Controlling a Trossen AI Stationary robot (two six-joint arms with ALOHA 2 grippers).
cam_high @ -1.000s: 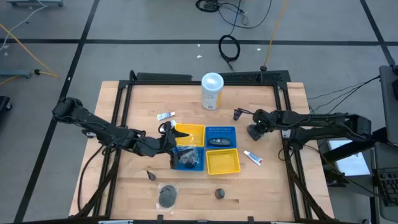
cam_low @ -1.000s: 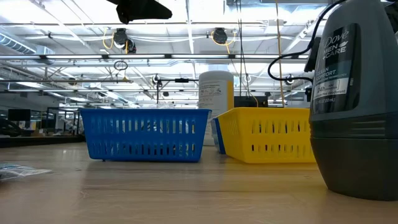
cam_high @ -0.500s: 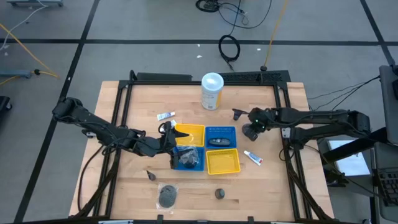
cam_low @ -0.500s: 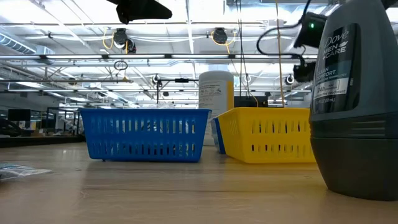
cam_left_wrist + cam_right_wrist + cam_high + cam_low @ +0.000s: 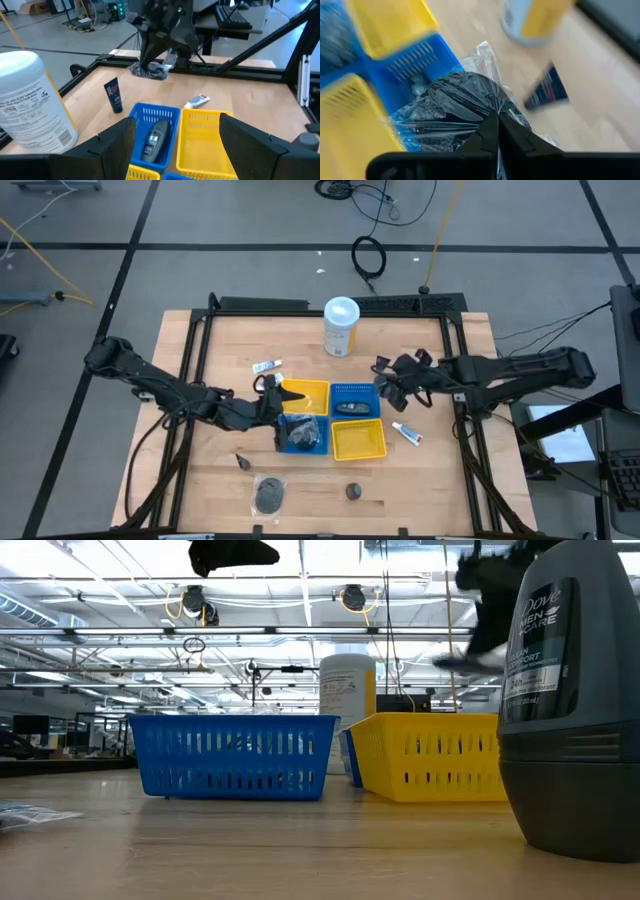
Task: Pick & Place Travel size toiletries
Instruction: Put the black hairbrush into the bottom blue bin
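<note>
Four square trays [image 5: 331, 418], two blue and two yellow, sit together mid-table, and the right gripper [image 5: 393, 388] hangs just past their right edge with its fingers pinched tight on a dark mesh puff [image 5: 462, 112] wrapped in clear plastic, lifted off the wood. The left gripper [image 5: 276, 408] waits with its fingers spread wide and nothing between them, at the trays' left edge. A white tube [image 5: 406, 433] lies right of the trays, near the right gripper.

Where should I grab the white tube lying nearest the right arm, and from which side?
Grip the white tube across its middle from above, straddling its width. It lies flat and diagonal on the table, clear of the yellow tray beside it, so both long sides look free.
</note>
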